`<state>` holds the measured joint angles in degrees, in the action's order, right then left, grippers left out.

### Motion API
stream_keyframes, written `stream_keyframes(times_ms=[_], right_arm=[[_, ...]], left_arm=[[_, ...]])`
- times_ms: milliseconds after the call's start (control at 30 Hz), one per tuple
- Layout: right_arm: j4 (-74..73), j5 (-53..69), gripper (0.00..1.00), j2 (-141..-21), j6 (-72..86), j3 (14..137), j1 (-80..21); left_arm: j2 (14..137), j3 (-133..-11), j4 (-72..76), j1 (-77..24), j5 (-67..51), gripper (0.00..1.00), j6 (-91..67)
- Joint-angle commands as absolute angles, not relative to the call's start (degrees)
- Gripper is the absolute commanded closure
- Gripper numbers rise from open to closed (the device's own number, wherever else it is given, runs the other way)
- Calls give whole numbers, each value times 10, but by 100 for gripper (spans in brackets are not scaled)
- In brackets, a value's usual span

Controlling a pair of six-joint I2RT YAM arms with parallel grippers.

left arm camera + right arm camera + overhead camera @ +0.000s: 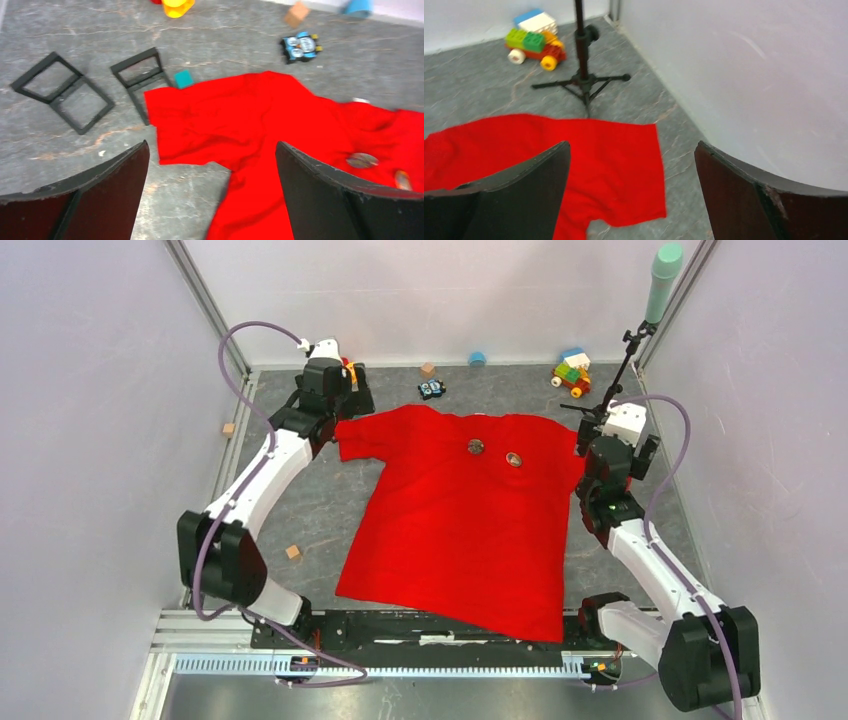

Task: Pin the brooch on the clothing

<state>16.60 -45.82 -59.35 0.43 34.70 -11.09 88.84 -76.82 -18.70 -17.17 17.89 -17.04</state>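
The red T-shirt point(460, 520) lies flat on the grey table, collar toward the far side. Two small round brooch-like pieces lie on its chest: a dark one point(476, 446) and a lighter one point(514, 458); both also show in the left wrist view, the dark one point(362, 160) and the lighter one point(403, 179). My left gripper point(345, 425) is open and empty above the shirt's left sleeve point(200, 120). My right gripper point(590, 455) is open and empty above the right sleeve point(624, 165).
A small blue toy car point(432, 389), a wooden cube point(428, 369), a blue cup point(477, 358) and a brick toy vehicle point(572, 372) sit along the far edge. A black tripod stand point(583, 75) rises by the right sleeve. Two black frames point(95, 85) and a teal block point(183, 78) lie left.
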Motion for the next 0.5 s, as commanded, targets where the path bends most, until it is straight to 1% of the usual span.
stream_keyframes(times_ms=[0, 233, 300, 467], right_arm=[[63, -356, 2, -563, 95, 365, -109], [-17, -172, 2, -523, 171, 290, -110], [-21, -120, 2, -518, 182, 270, -109], [11, -53, 2, -517, 212, 210, -110]], left_arm=[[810, -728, -169, -183, 67, 0, -235], [755, -564, -144, -223, -4, 0, -302], [750, -524, -130, -231, -25, 0, -316], [738, -419, -57, -239, -79, 0, -358]])
